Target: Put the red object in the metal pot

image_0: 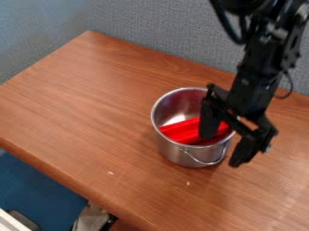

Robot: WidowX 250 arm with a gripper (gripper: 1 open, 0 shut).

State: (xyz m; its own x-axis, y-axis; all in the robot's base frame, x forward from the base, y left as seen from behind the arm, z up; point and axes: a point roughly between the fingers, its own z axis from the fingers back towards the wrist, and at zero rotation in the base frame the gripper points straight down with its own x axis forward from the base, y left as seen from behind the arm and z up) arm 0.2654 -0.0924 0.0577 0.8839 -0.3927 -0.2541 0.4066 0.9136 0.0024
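Observation:
The metal pot (173, 147) stands upright near the middle of the wooden table, shiny and cylindrical. Inside it lies the red object (185, 131), a flat red block, partly covered by the arm. My black gripper (225, 137) hangs right over the pot's right side with its fingers (210, 121) spread wide, one over the pot's inside and the other outside its right wall. The gripper is open, and the fingers hold nothing.
The brown wooden table (85, 99) has its front edge running diagonally at the lower left, with blue floor beyond it. A grey-blue wall rises behind the table. Black cables hang from the arm at the upper right.

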